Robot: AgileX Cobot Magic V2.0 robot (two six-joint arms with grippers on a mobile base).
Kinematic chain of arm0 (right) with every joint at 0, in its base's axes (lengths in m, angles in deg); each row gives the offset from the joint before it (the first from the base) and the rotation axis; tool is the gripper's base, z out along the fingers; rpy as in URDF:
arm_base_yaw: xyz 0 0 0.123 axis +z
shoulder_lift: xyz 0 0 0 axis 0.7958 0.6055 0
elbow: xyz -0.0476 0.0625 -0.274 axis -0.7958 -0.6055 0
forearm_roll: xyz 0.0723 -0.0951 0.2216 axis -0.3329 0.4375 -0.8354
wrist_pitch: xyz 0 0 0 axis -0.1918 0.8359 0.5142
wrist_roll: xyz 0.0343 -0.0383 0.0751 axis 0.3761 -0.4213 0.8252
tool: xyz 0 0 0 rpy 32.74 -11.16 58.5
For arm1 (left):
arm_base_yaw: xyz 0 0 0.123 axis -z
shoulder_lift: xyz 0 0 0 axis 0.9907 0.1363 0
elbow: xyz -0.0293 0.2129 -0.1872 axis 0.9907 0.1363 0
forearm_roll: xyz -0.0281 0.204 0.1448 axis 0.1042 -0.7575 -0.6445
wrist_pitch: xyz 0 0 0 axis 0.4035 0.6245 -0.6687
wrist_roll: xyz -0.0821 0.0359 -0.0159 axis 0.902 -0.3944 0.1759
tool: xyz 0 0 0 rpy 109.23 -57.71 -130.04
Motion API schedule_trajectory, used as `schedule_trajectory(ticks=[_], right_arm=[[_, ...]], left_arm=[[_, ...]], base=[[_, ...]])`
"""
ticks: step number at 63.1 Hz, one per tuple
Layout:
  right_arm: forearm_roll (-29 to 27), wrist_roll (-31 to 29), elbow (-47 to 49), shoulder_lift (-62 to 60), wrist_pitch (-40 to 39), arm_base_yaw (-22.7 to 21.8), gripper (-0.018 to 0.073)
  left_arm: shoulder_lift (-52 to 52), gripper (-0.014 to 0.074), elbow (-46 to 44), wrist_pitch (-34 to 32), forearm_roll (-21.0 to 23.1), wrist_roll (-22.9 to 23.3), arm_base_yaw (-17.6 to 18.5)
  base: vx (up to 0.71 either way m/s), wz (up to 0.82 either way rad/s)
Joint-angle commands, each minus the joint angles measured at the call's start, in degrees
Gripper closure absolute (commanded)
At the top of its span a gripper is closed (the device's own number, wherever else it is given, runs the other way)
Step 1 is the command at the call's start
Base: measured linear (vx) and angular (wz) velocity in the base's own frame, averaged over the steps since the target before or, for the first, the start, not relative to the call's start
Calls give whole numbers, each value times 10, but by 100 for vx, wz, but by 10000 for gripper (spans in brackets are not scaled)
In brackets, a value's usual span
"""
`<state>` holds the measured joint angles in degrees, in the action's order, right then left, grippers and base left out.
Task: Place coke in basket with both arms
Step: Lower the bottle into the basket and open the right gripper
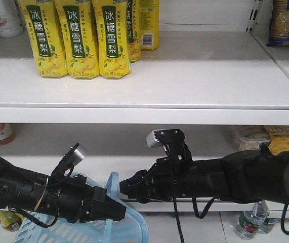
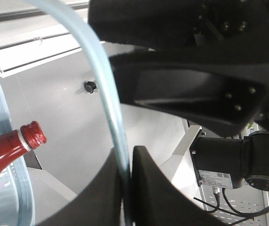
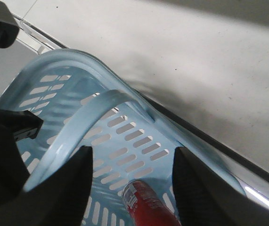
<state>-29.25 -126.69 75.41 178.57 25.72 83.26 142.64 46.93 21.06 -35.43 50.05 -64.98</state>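
Front view: the left gripper (image 1: 115,211) clamps the handle of the basket (image 1: 134,225) at 7 o'clock; the right gripper (image 1: 126,186) hangs just above, its jaw state unclear here.

Left wrist view: its fingers (image 2: 146,188) pinch the handle (image 2: 103,94); the coke (image 2: 12,148) lies at 9 o'clock.

Right wrist view: jaws wide and empty, the coke (image 3: 148,205) inside the basket at 6 o'clock between them. Placement looks done; next the right arm should withdraw.

One light blue basket (image 1: 134,223) holds one red coke bottle (image 3: 148,207), two black robot arms (image 1: 48,195) reach in, and five yellow-labelled pear drink bottles (image 1: 76,38) stand on one white shelf (image 1: 195,76).
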Motion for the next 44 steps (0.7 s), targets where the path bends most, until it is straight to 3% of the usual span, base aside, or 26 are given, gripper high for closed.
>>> schedule_trajectory(ticks=[1, 15, 44], right_arm=[[-33, -5, 14, -24, 39, 1, 174], [-24, -18, 5, -41, 49, 1, 175], [-21, -58, -84, -195, -19, 1, 175]], left_arm=[[-28, 601, -18, -15, 52, -9, -1], [-28, 601, -18, -15, 52, -9, -1], [-28, 601, -18, -15, 52, -9, -1]], base=[[0, 0], [0, 0], [0, 0]])
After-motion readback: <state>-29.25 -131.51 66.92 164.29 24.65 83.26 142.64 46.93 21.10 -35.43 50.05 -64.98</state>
